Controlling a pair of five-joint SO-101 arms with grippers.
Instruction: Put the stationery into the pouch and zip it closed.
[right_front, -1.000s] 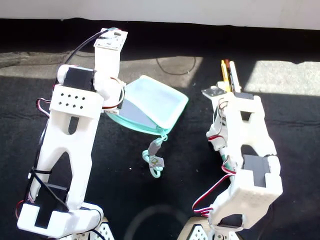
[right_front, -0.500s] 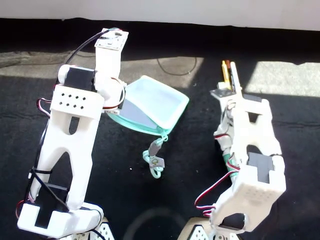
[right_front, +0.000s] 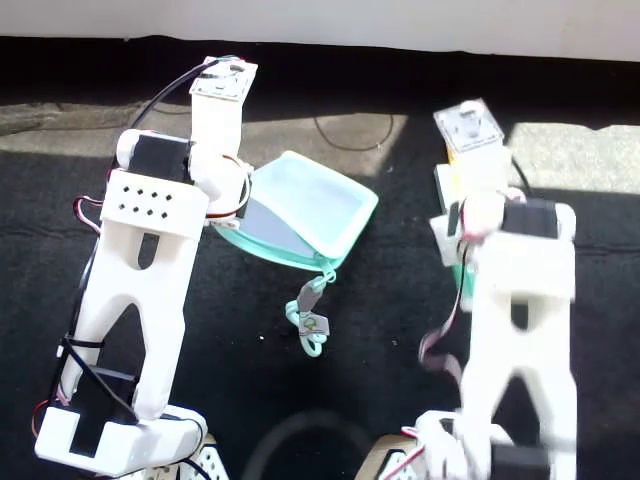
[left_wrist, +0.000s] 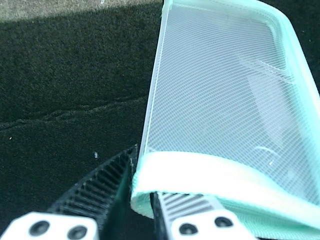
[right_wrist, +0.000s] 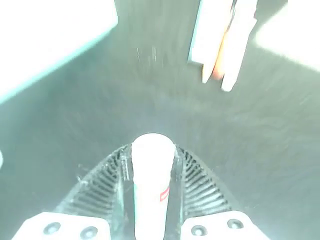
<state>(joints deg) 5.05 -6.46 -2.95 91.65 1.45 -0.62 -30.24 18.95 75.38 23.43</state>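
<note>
My left gripper (left_wrist: 142, 167) is clamped on one edge of the mint-green mesh pouch (right_front: 310, 205), holding it up off the black cloth table (right_front: 380, 330) near the middle. From the left wrist view the jaws pinch the thick pale rim, with the mesh wall stretching away from them. The pouch's zip pull, a grey tab on a mint loop (right_front: 311, 322), hangs loose below the pouch's corner and rests on the cloth.

My right gripper (right_wrist: 151, 150) is closed around a white cylindrical glue stick, which lies lengthwise between the jaws and pokes out past the tips. Beyond it on the table lies a small bundle of white and orange sticks (right_wrist: 222, 45), apart from the pouch and not yet collected.

I'd call the task early. One glue stick is in hand but not in the pouch, I can make out nothing clearly inside the mesh, and more stationery waits on the cloth. The carrying across, the drop into the pouch, fetching the rest and the zipping all remain — and I can't tell how wide the mouth stands.
</note>
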